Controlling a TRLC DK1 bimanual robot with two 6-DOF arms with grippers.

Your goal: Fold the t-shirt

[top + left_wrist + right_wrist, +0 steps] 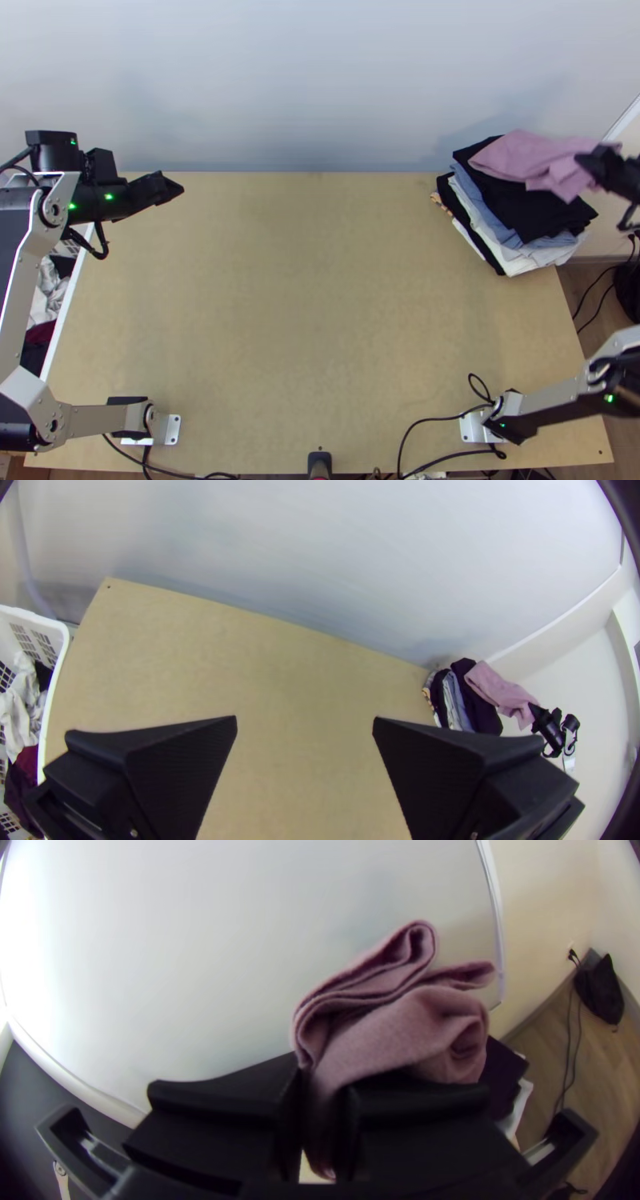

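Basket: at the table's left side we see a white slatted basket (65, 640), with white cloth (20, 710) and dark red cloth (28, 763) among the things inside.
Left gripper: we find it (174, 189) over the table's far left part, pointing inward; our left wrist view has its two fingers spread wide apart with nothing between them.
Table: we look down on a light wooden top (320, 280) running between the two arms, with a pale wall (280, 80) along its far edge.
Stack: near the far right corner we have a pile of folded clothes (552, 216), black uppermost, with blue, white, black and a patterned edge lower down.
T-shirt: we make out the pink cloth (520, 156) at the top of the stack, folded in layers and rumpled, its outer end drawn toward the right; we cannot tell how much of it rests on the black piece.
Right gripper: we see it (585, 162) at the stack's far right side, clamped on the pink cloth's outer end, which is pinched between its fingers.
Floor: beyond the table's right side we spot a dark bag (600, 990) and black cables (569, 1060).
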